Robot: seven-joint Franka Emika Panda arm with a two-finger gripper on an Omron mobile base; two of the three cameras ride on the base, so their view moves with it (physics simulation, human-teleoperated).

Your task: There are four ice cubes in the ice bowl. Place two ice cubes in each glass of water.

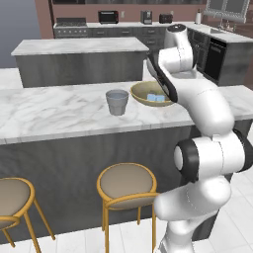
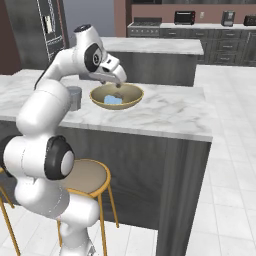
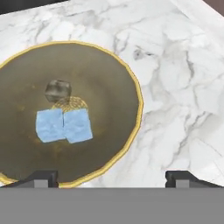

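The gripper point(image 3: 111, 177) is hanging over the ice bowl point(image 3: 131, 87) with its jaws standing wide apart and nothing between them; in the hand view the two dark fingertips point(image 3: 41, 177) are rising at the bottom edge, well spread, one over the bowl's near rim and the other over bare marble. The bowl is sitting on the marble counter point(image 1: 49, 111), and two ice cubes point(image 3: 64, 125) are lying side by side, touching, near its middle; a third, dark and see-through, is showing just beside them on the bowl floor.

In the left base view one glass of water point(image 1: 117, 102) is standing just beside the bowl point(image 1: 141, 94); in the right base view a grey tumbler point(image 2: 75, 97) is peeking out from behind the arm, next to the bowl point(image 2: 127, 102). Whether either glass is holding ice is too small to tell.

Judging by the count, with three cubes lying in the bowl where four were given, the task is looking about a quarter done; three cubes are remaining to be moved, and the open, empty hand is poised for the next pick.
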